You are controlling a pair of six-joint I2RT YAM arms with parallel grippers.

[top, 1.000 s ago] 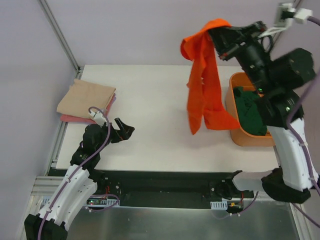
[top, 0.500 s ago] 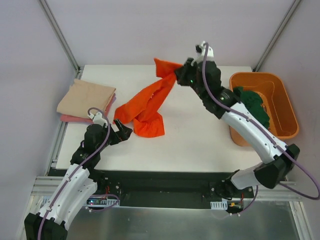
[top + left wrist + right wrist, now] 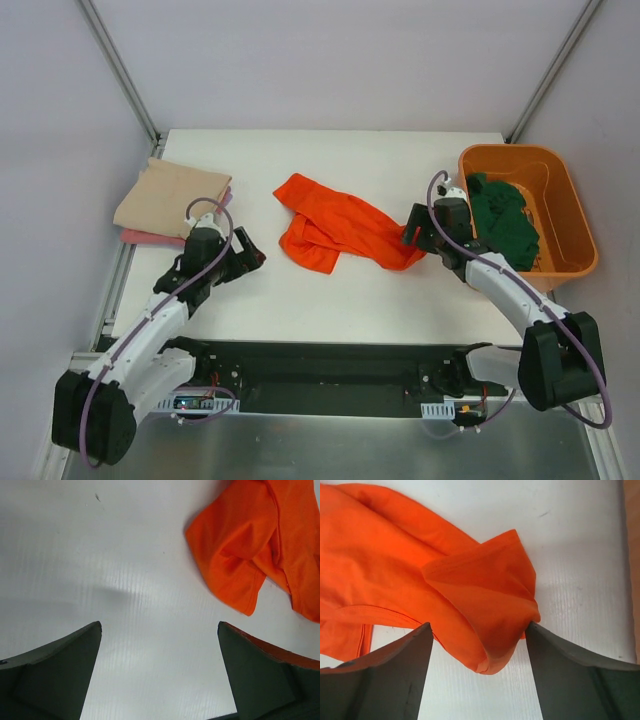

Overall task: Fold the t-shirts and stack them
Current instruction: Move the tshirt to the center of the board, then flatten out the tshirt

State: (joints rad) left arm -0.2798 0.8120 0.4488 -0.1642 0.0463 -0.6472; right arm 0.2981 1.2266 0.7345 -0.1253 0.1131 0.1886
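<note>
Your stack at the far-left corner of the white table (image 3: 330, 295) has two shirts so far: a folded beige t-shirt (image 3: 170, 195) lies on top of a pink t-shirt (image 3: 135, 238), whose edge shows along the stack's near and right sides. I'd judge that part done.

The bright orange t-shirt (image 3: 340, 222) is the one in hand, and it isn't folded yet. It lies crumpled in a loose diagonal band across the middle of the table, bunched at both ends. You'll need to spread it flat before any fold can start.

Your right gripper (image 3: 479, 627) is at the shirt's right end. Its jaws are spread wide, with a fold of the orange cloth lying between them, and they aren't clamped on it. Your left gripper (image 3: 160, 625) is low over bare table near the left edge, just short of the shirt's left end. Its jaws are also wide apart and hold nothing.

A dark green t-shirt (image 3: 505, 220) is heaped in the orange plastic bin (image 3: 515, 152) at the right edge, not yet taken out. So by my reading you're about halfway: two shirts are stacked and two are left to fold and add.
</note>
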